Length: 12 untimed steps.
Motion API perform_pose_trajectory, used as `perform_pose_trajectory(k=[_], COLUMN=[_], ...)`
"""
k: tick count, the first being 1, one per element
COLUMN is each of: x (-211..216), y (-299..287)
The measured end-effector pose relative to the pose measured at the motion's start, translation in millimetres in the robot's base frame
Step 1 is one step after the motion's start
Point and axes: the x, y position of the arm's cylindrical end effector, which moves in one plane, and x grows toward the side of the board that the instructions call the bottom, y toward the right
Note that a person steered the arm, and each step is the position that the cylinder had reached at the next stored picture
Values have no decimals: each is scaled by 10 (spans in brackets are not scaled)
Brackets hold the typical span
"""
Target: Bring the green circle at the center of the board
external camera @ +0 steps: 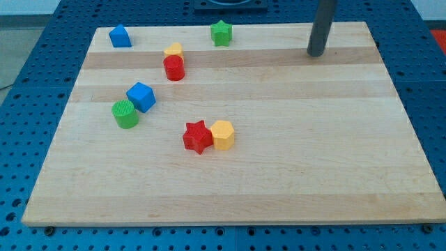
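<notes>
A: Entry. Where does my tip (316, 53) stand relative to the target?

B: Near the board's (293, 181) top edge, toward the top right corner, with no block close to it. The green circle (125, 113) sits by the left edge, about halfway down, well apart from my tip. From my tip it lies toward the view's left and bottom, diagonally across the board.

A: Gripper state?

B: None fitted. The arm ends in a bare dark rod, so nothing opens, closes or holds; the rod touches no block.

A: Neighbours of the target?

B: The blue cube (141, 96) is just beside it, on its upper right, possibly touching; cannot tell. The red star (197, 137) and yellow hexagon (222, 134) sit together, touching, right of the circle and a little below it, just left of board centre. The red cylinder (173, 68) with a yellow block (173, 50) behind it is near the top. The green star (221, 33) and a blue block (120, 36) lie along the top edge.

A: Judgement for the push?

B: Centre lies to the circle's right, so my tip likely needs to get to its left side first. The red star and yellow hexagon pair may obstruct the path.

A: Containers?

B: None on the board.
</notes>
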Motion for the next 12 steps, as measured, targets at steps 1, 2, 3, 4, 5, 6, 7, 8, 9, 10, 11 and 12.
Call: perform_pose_trajectory(k=[1, 2, 3, 4, 5, 6, 7, 8, 9, 10, 11, 12], x=[284, 696, 1222, 1368, 1368, 1367, 1368, 1368, 1377, 1377, 1560, 1640], y=[-184, -256, -696, -1077, -1203, -1688, -2179, -2415, -2498, -2498, -2574, -2900])
